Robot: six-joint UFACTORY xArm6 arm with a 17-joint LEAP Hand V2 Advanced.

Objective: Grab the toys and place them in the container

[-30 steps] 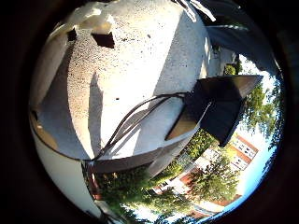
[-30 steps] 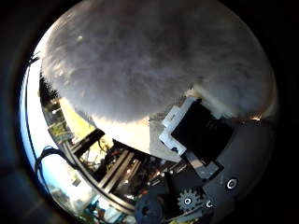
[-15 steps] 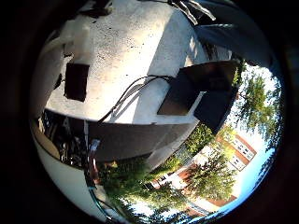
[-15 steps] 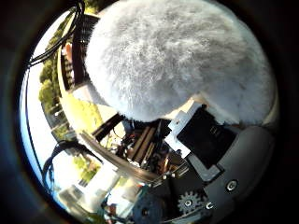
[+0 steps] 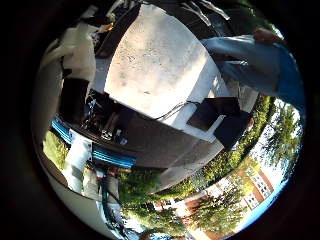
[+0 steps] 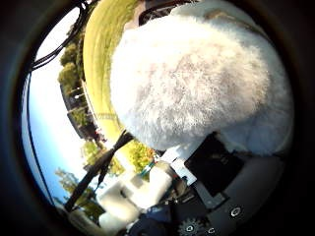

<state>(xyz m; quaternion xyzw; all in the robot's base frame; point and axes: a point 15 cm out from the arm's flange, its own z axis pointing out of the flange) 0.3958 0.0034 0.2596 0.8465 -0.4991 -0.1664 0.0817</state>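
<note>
A fluffy white plush toy fills the thumb-side view, pressed against the palm, the white-and-black hand curled round it. No legible writing. Beyond lies a pale speckled tabletop, with grass and trees farther off.

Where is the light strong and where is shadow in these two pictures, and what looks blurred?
Little finger side view: sun falls bright on the table, its side in shadow; edges bend strongly. Thumb side view: the fluffy white toy fills the view, sunlit and soft, too close for detail; the robot hand lies dark below it.
</note>
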